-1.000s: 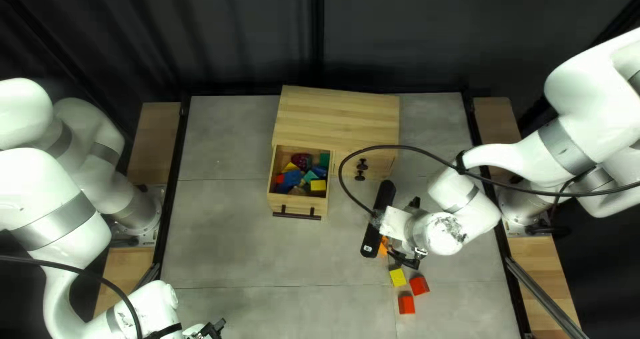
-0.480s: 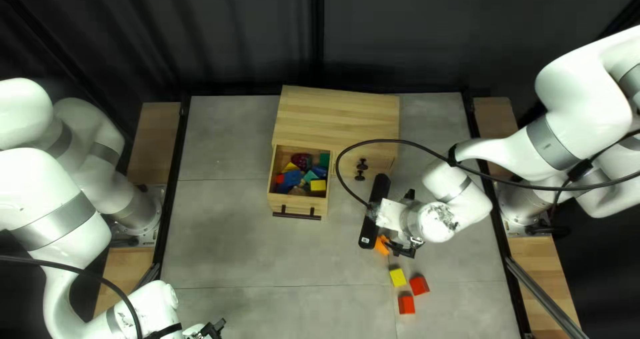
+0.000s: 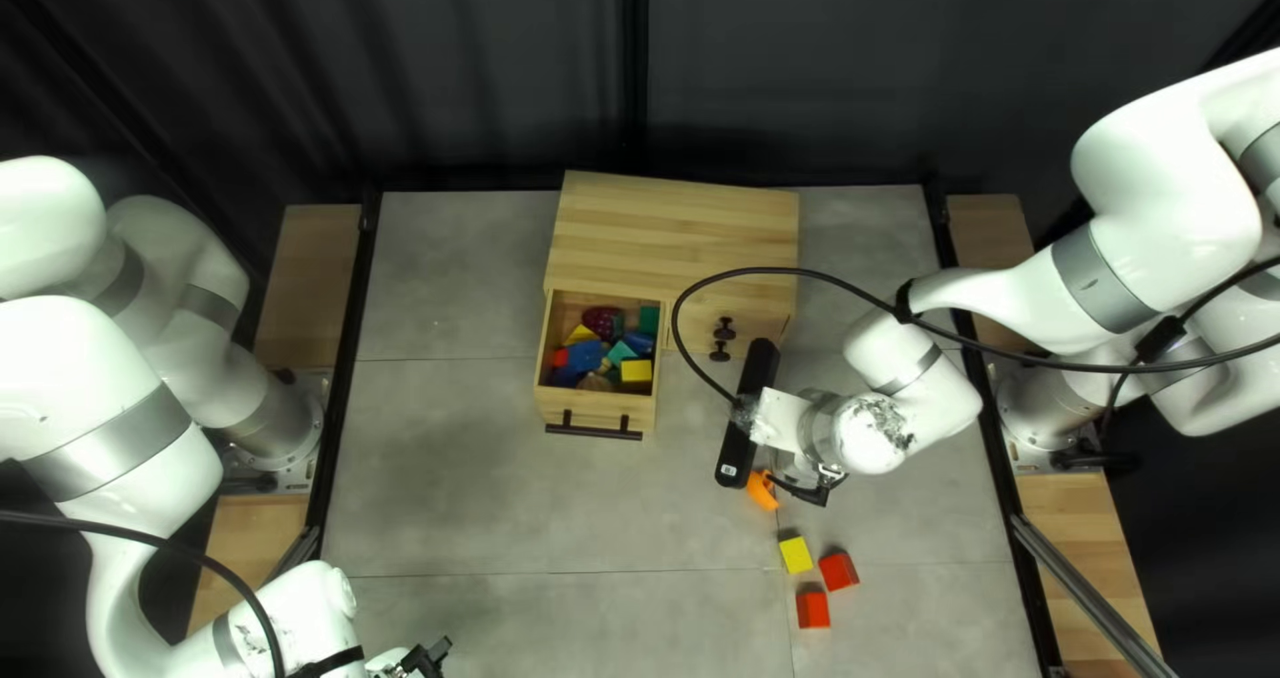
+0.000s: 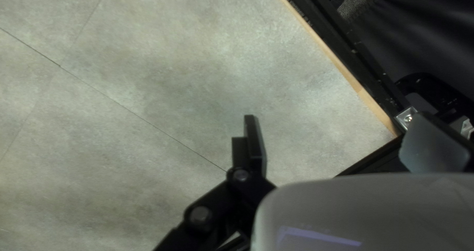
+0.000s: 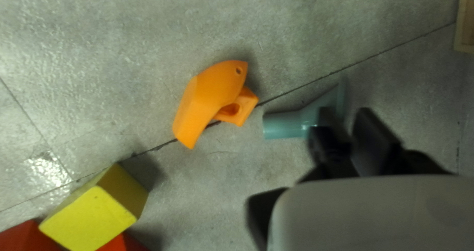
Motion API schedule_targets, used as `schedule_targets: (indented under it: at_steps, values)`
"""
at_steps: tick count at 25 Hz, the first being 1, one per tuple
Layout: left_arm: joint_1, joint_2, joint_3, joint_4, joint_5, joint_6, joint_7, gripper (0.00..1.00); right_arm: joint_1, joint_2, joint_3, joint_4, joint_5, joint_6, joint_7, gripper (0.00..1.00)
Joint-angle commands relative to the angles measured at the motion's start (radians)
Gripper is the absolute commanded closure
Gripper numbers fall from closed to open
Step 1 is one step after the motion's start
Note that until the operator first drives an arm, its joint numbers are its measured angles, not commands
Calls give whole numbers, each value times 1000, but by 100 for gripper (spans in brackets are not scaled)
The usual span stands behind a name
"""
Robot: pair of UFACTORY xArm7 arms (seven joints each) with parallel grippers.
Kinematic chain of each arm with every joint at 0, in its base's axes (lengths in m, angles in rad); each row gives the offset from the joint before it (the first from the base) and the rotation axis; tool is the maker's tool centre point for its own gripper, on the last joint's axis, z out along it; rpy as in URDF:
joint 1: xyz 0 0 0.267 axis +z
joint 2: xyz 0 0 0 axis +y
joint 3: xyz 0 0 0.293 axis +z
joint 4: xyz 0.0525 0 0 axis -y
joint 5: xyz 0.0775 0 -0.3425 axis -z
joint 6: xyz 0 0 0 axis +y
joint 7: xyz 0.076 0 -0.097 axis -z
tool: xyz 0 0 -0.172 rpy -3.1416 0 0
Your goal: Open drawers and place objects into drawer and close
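The drawer unit has its left drawer pulled out with several coloured pieces inside; its right side, with two black knobs, is shut. My left gripper is at the near edge, and in the left wrist view my left gripper stands open over bare tabletop. On the right, my right gripper is mostly covered by its arm. The right wrist view shows my right gripper shut on a teal piece, its flared end between the fingers. An orange piece lies beside it.
A yellow block and two red blocks lie below the right gripper in the top left view. A black cable loops over the drawer unit's right part. A pale wooden edge shows beyond the teal piece.
My right arm has moved a little up and leftward in the top left view, uncovering more of the orange piece. The left arm stayed still.
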Motion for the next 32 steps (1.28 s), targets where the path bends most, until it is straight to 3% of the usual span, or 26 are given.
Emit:
schedule_targets:
  at_steps: [1, 7, 11, 17, 24, 25, 26, 27, 30, 32]
  values:
    - [0, 0, 0, 0, 0, 0, 0, 0, 17, -49, 17, 58, 23, 103, -22, 98]
    - [0, 0, 0, 0, 0, 0, 0, 0, 24, -100, 31, 172, -8, 185, -57, 99]
    - [0, 0, 0, 0, 0, 0, 0, 0, 9, -108, 19, 235, -63, 176, -105, 99]
    - [0, 0, 0, 0, 0, 0, 0, 0, -54, -31, -48, 337, -152, 56, -212, 99]
    - [0, 0, 0, 0, 0, 0, 0, 0, -124, 132, -103, 460, -161, -109, -319, 98]
    - [0, 0, 0, 0, 0, 0, 0, 0, -133, 147, -108, 466, -162, -131, -328, 65]
    - [0, 0, 0, 0, 0, 0, 0, 0, -137, 153, -110, 469, -163, -143, -332, 9]
    - [0, 0, 0, 0, 0, 0, 0, 0, -141, 159, -113, 469, -164, -157, -333, 0]
    - [0, 0, 0, 0, 0, 0, 0, 0, -135, 147, -109, 456, -164, -155, -319, 0]
    - [0, 0, 0, 0, 0, 0, 0, 0, -110, 123, -92, 447, -158, -97, -276, 0]
